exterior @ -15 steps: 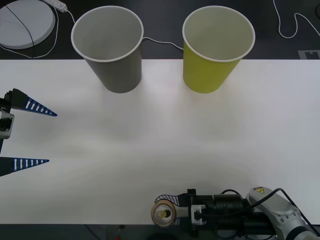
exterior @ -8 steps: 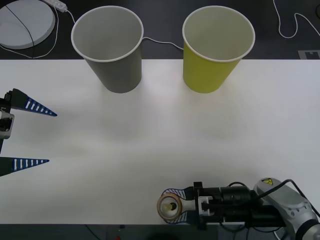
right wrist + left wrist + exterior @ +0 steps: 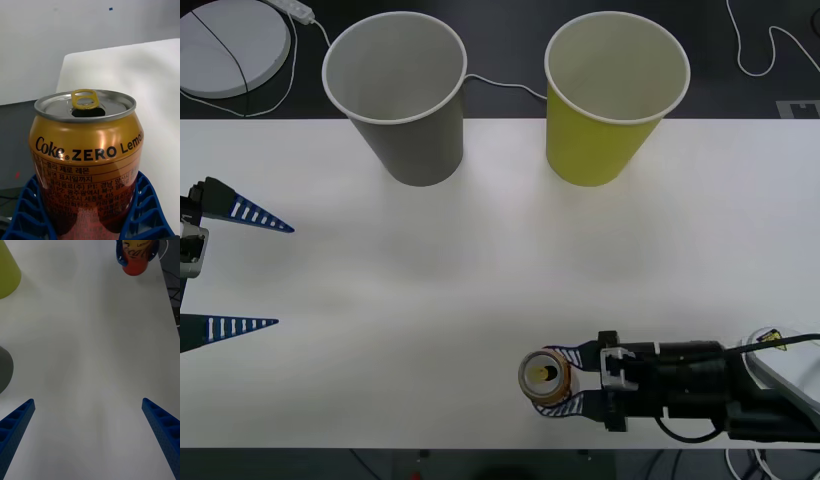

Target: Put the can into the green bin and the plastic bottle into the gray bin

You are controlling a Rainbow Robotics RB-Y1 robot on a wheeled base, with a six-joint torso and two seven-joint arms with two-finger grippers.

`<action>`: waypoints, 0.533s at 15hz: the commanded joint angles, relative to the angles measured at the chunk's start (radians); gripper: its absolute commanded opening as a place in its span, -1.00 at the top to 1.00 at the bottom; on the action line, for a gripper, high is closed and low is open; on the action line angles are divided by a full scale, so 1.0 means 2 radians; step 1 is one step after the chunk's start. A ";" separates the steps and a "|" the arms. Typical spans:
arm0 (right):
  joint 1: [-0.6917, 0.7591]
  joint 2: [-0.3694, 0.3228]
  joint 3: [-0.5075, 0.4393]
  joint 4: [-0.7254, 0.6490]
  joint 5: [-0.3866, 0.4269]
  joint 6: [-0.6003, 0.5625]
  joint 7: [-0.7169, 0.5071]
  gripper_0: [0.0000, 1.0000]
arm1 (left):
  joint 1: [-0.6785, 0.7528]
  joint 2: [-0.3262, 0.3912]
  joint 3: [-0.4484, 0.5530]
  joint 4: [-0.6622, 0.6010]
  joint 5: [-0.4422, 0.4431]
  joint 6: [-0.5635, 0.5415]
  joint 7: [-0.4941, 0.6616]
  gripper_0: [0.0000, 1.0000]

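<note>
Can upright near front edge of white table, right of centre, pull-tab top up, clamped between blue ribbed fingers of right gripper, one finger on each side of its body; right arm lies low along front edge from the right. Label reads Coke Zero Lemon in right wrist view. Green bin upright at table's far edge, right of centre; gray bin beside it to the left, a gap between them, both well apart from can. Left gripper at left table edge, fingers spread wide, holding nothing
</note>
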 commanded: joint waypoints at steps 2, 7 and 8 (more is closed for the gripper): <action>0.002 -0.051 -0.025 -0.061 0.017 0.021 -0.116 1.00 | 0.000 0.000 0.000 0.000 0.000 0.000 0.000 -1.00; 0.002 -0.122 -0.080 -0.138 0.067 0.020 -0.296 1.00 | 0.000 0.000 0.000 0.000 0.000 0.000 0.000 -1.00; 0.002 -0.137 -0.093 -0.149 0.067 0.020 -0.330 1.00 | 0.000 0.000 0.000 0.000 0.000 0.000 0.000 -1.00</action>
